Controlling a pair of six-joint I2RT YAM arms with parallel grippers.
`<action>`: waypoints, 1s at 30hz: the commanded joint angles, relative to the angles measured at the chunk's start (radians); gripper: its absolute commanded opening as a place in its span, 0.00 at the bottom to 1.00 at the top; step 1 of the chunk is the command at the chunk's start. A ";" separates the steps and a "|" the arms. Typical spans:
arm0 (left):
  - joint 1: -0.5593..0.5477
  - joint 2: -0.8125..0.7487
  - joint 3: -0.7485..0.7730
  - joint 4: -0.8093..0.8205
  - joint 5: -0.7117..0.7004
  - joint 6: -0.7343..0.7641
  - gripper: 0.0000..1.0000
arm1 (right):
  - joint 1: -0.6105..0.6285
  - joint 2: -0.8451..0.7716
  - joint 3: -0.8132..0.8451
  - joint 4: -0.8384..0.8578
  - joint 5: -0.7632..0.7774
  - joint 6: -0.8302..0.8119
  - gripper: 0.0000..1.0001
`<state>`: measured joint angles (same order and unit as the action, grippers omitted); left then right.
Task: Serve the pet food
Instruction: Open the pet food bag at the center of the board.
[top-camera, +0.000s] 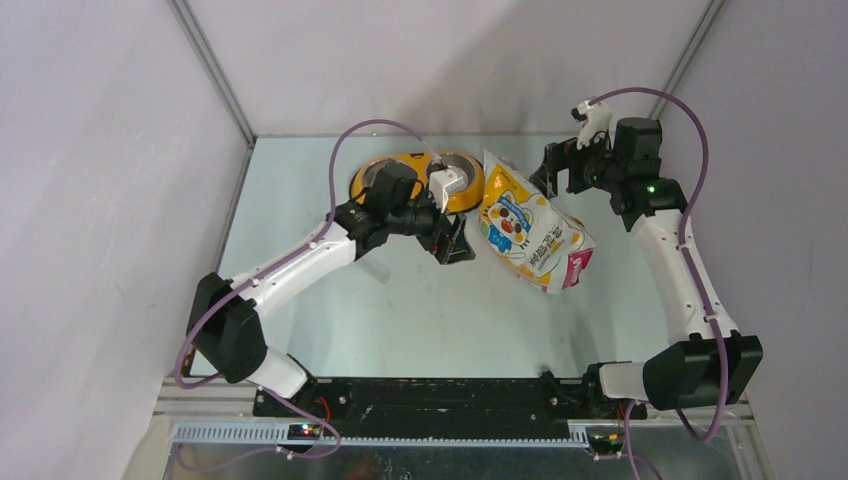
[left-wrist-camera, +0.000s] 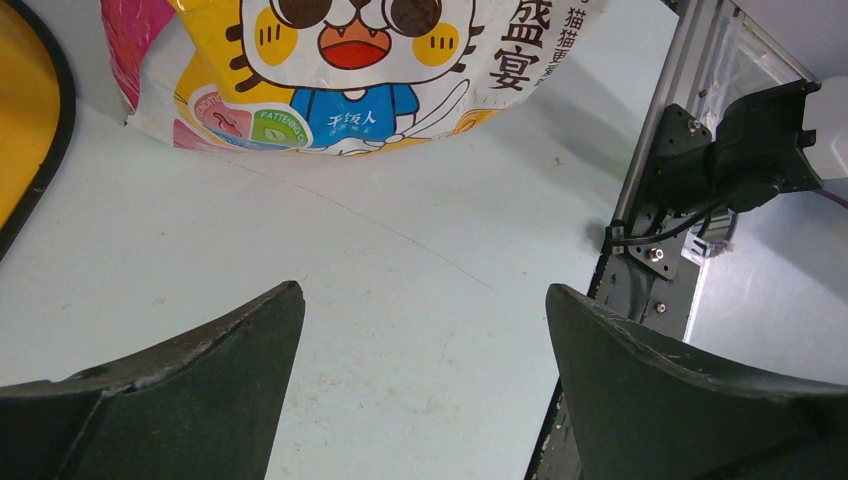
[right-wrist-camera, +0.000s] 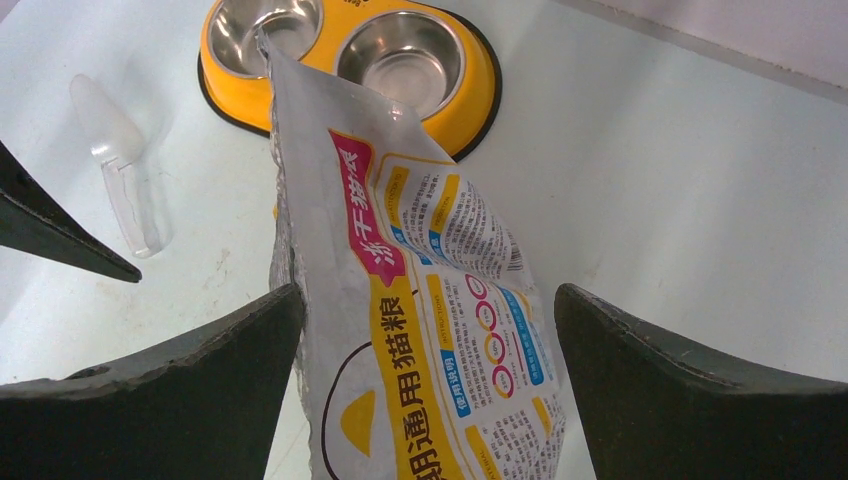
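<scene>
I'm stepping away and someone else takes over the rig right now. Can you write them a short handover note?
Left gripper: open, empty, beside the cat side of the pet food bag.
Right gripper: open, empty, facing the back of the bag, not closed on it.
Yellow double bowl: just beyond the bag, both steel cups empty.
Clear scoop: lying on the table, in neither gripper.
Done: nothing served yet.
Left: grip the bag and get kibble into a cup.
</scene>
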<state>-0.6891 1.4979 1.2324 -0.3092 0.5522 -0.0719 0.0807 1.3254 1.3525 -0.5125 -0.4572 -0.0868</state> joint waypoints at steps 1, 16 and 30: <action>-0.004 -0.031 0.037 0.014 0.000 0.008 0.98 | -0.004 -0.025 0.002 0.002 -0.019 -0.014 0.99; -0.004 -0.018 0.036 0.012 0.003 0.007 0.98 | -0.002 -0.041 0.003 0.002 -0.030 -0.011 0.99; -0.005 -0.006 0.039 0.013 0.010 0.003 0.98 | 0.010 -0.029 0.002 0.005 0.006 -0.019 0.99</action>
<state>-0.6891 1.4982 1.2324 -0.3096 0.5529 -0.0719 0.0830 1.3125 1.3525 -0.5148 -0.4713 -0.0872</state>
